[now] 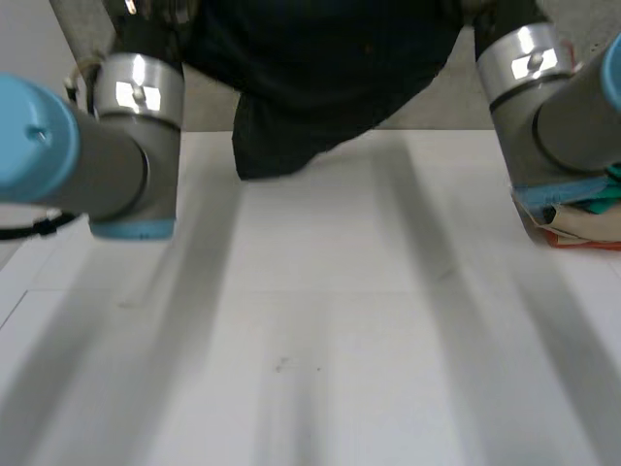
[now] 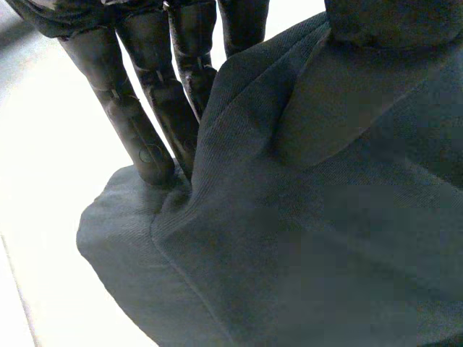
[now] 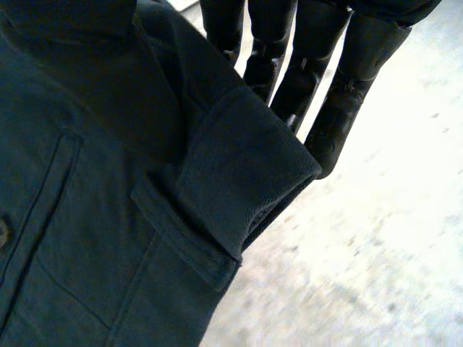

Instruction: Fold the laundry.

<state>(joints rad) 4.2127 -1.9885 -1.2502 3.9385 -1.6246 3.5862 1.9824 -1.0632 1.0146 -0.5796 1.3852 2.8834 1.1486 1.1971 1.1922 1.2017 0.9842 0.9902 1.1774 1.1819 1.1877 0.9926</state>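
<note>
A dark garment [image 1: 320, 68] hangs at the far side of the white table [image 1: 320, 340], held up between my two raised arms, with its lowest fold [image 1: 267, 160] clear of the table top. In the left wrist view my left hand [image 2: 137, 130] has straight fingers behind an edge of the garment [image 2: 325, 217], and the thumb presses the cloth against them. In the right wrist view my right hand [image 3: 340, 123] pinches the garment [image 3: 108, 217] in the same way, close to a folded band, a pocket seam and a button.
A small pile of coloured laundry [image 1: 582, 218] lies at the table's right edge, beside my right arm [image 1: 553, 116]. My left arm [image 1: 97, 165] stands over the table's left side.
</note>
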